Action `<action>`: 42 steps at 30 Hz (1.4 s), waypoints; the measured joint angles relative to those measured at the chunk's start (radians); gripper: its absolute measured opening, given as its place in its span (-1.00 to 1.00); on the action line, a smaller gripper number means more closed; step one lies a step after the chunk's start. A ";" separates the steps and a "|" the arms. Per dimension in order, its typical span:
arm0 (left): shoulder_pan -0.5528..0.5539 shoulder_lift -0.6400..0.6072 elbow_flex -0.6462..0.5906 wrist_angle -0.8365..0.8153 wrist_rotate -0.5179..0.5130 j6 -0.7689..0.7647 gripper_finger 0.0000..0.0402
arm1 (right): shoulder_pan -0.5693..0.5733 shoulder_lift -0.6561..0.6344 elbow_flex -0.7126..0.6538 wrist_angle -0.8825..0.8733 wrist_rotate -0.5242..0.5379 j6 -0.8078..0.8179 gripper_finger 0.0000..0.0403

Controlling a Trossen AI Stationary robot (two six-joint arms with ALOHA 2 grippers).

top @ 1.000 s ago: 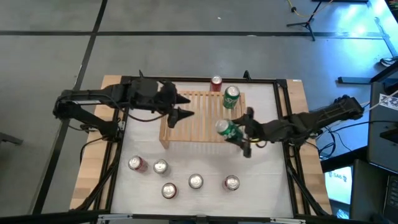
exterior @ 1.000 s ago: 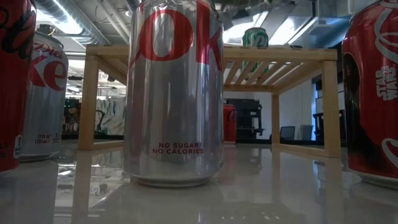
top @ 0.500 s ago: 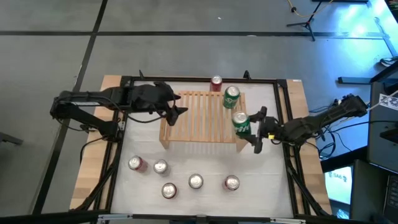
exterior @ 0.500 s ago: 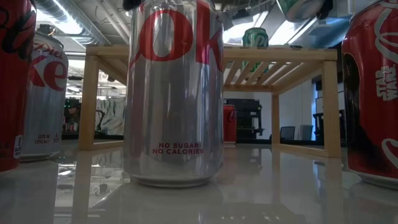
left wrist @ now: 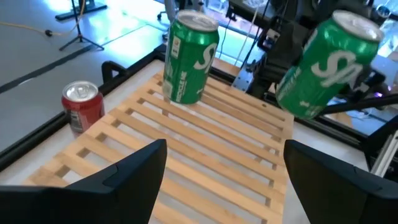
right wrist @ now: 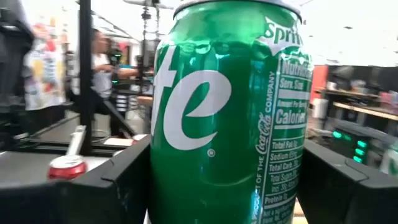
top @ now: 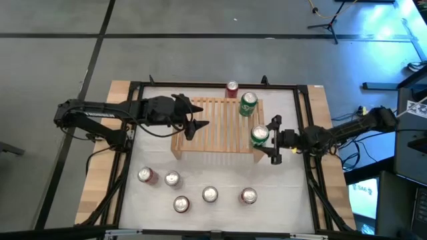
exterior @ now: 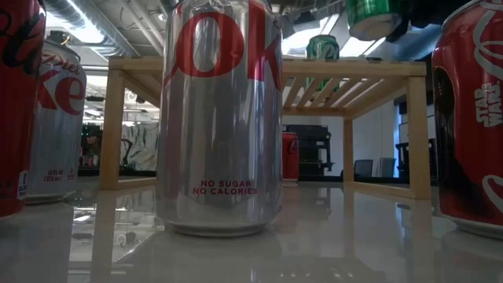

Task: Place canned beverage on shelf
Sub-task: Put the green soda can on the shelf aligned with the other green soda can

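Observation:
The light wooden slatted shelf [top: 215, 127] stands mid-table. One green can [top: 248, 105] stands upright on its far right part, also seen in the left wrist view [left wrist: 186, 59]. My right gripper [top: 265, 139] is shut on a second green can [top: 259, 135] above the shelf's near right corner. This can also shows in the low view [exterior: 377, 16]. My left gripper [top: 195, 124] is open and empty over the shelf's left part. My right gripper pinches the green can's side wall [right wrist: 155, 180] between its two fingers, one on each side. The fingers come level from the table's right side. The can is about upright and lifted clear above the shelf top [exterior: 393, 67].
A red can [top: 231, 89] stands on the table just behind the shelf. Several cans stand in the near part of the table, among them a red one [top: 147, 175] and silver ones [top: 210, 195]. A black frame [top: 307, 133] rims the table.
My right gripper has carried the green can toward the table's right edge, from over the shelf's near edge to its near right corner. The can has turned from tilted to about upright. My left gripper has shifted slightly over the shelf's left part.

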 joint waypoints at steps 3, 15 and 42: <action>0.000 0.002 0.000 0.007 0.000 0.000 0.56 | -0.052 0.002 -0.002 -0.004 -0.123 -0.010 0.50; 0.000 0.004 0.000 0.010 0.000 -0.006 0.56 | -0.279 0.001 -0.002 -0.004 -0.580 0.040 0.51; -0.002 0.081 0.001 0.183 -0.003 -0.061 0.56 | -0.432 0.194 -0.001 0.100 -0.756 0.090 0.51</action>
